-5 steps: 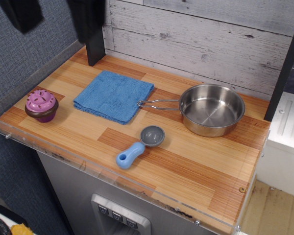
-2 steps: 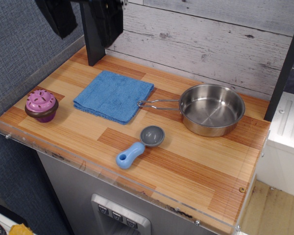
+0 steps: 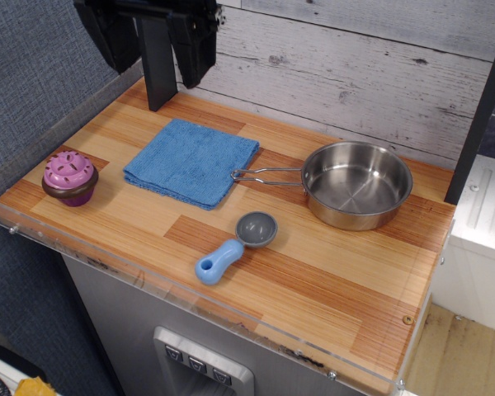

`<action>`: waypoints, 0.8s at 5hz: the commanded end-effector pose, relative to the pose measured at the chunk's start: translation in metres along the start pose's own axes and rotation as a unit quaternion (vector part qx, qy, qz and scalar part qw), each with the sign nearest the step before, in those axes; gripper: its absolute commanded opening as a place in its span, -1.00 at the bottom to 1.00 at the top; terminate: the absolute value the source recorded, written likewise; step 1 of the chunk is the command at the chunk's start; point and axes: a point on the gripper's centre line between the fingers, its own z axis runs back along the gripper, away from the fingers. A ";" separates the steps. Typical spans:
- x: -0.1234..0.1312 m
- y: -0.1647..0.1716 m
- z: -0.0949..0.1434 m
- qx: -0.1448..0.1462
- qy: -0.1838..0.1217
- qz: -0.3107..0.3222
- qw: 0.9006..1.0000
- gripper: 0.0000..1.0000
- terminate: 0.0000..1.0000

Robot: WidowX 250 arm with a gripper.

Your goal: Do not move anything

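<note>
the gripper [image 3: 155, 45] hangs at the top left of the view, above the back left corner of the wooden counter [image 3: 313, 280], partly cut off by the upper edge. its two dark fingers [image 3: 194, 49] stand apart with a clear gap between them, and nothing is held; a dark upright post shows through that gap, behind it. the gripper touches none of the things on the counter.

below it lies a folded blue cloth [image 3: 191, 162], flat on the wood, its corners turned roughly toward the back left and front right. at the far left, near the front edge, sits a small purple cupcake toy [image 3: 69, 176] with a dark brown band around its cup's rim, upright and well apart from the cloth.

to the right stands a steel pan [image 3: 356, 183], empty — its wire handle [image 3: 266, 174] runs leftward from the bowl, nearly level across the view, and its tip reaches over the right corner of the cloth. whether it touches the cloth cannot be told.

in front of the pan handle lies a scoop [image 3: 233, 245], grey bowl and light blue handle. its long axis runs on a slant — bowl toward the back right, handle end toward the front left. it lies apart from both cloth and pan.

a clear plastic rim [image 3: 107, 266] runs along the counter's front edge.
</note>
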 end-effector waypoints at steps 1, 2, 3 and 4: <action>0.010 -0.004 0.001 -0.001 -0.006 -0.018 1.000 1.00 -1.00; 0.013 -0.005 -0.001 -0.013 0.001 -0.040 0.999 1.00 -1.00; 0.014 -0.004 0.000 -0.019 0.011 -0.069 0.997 1.00 -1.00; 0.014 -0.004 0.000 -0.019 0.011 -0.069 0.997 1.00 -1.00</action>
